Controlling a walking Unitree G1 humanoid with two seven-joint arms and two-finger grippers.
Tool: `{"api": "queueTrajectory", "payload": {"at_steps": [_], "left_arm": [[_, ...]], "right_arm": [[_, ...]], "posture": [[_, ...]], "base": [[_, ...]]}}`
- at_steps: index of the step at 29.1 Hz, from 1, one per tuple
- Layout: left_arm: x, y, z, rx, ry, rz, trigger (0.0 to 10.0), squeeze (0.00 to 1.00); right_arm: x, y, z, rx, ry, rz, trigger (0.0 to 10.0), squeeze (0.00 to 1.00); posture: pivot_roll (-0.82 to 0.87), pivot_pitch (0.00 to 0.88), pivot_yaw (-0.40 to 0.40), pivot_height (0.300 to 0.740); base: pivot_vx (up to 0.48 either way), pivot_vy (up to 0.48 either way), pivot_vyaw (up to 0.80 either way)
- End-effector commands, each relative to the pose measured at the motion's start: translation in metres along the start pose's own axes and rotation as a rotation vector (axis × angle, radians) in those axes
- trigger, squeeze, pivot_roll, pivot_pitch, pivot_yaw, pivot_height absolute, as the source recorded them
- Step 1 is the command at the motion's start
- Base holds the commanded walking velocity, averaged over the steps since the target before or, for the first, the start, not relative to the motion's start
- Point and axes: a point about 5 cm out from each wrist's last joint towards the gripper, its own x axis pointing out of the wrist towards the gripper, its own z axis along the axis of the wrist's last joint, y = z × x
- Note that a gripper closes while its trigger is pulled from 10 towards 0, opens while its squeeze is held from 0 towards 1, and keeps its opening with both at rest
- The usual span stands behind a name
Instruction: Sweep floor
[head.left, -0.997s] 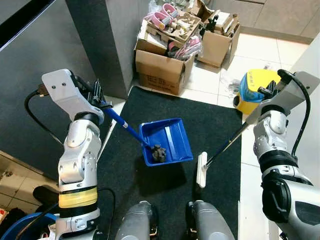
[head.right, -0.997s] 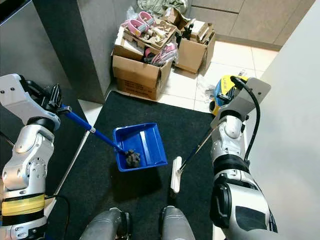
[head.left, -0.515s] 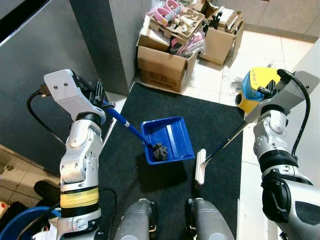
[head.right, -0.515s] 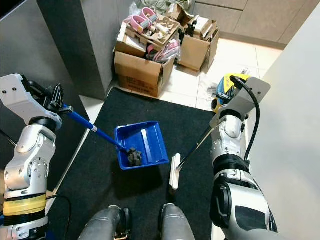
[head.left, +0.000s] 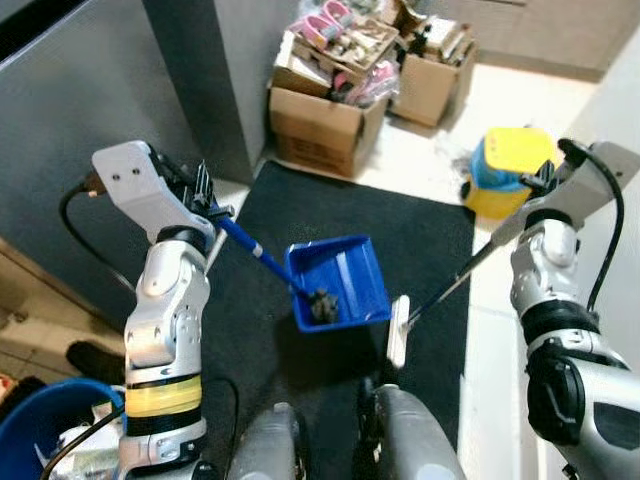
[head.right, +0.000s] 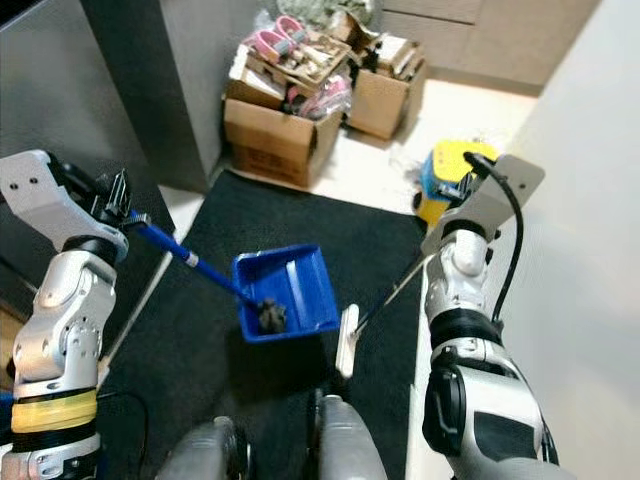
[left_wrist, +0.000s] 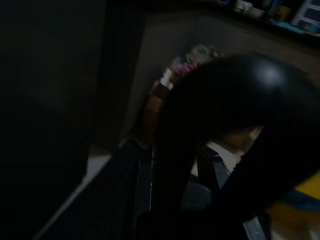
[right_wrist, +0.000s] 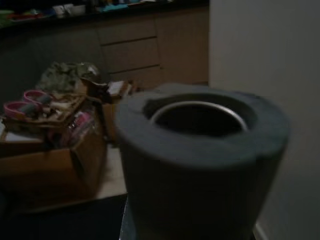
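Note:
A blue dustpan (head.left: 343, 277) hangs low over the black mat (head.left: 425, 235) with a dark clump of debris (head.left: 320, 303) in its near corner. Its long blue handle (head.left: 245, 243) runs up to my left gripper (head.left: 204, 203), which is shut on it. A white broom head (head.left: 397, 331) hangs just above the mat just right of the pan. The thin broom pole (head.left: 458, 281) slants up to my right gripper (head.left: 541, 184), shut on its top. In the right wrist view the pole's grey foam end (right_wrist: 200, 150) stands close to the lens.
Cardboard boxes (head.left: 322, 126) full of shoes and clutter stand beyond the mat. A yellow and blue bin (head.left: 506, 168) sits on the pale tiles at the right. A grey cabinet (head.left: 90, 90) lines the left. A blue basin (head.left: 38, 432) lies at bottom left.
The whole picture has shifted and blurred, so the camera has moved. Dustpan, debris and broom keep the same places relative to my arms.

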Motion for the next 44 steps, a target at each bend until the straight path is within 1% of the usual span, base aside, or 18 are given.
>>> {"api": "queueTrajectory", "payload": {"at_steps": [1, 32, 44], "left_arm": [[-0.0004, -0.0027, 0.0120, -0.003, -0.065, -0.008, 10.0, 0.00], [-0.0020, -0.0003, 0.0129, 0.001, -0.065, -0.003, 10.0, 0.00], [-0.0020, -0.0012, 0.0130, -0.002, -0.061, -0.003, 10.0, 0.00]], "right_arm": [[0.0026, 0.0015, 0.0059, -0.009, -0.019, 0.010, 10.0, 0.00], [0.0009, 0.0034, 0.0030, -0.009, -0.011, 0.014, 10.0, 0.00], [0.0004, 0.0018, 0.0022, -0.009, -0.010, 0.009, 10.0, 0.00]], "posture": [[0.06, 0.000, -0.061, 0.740], [0.07, 0.000, -0.060, 0.740], [0.06, 0.000, -0.056, 0.740]], "base": [[-0.458, 0.000, 0.00], [-0.454, 0.000, 0.00], [0.000, 0.000, 0.00]]}}
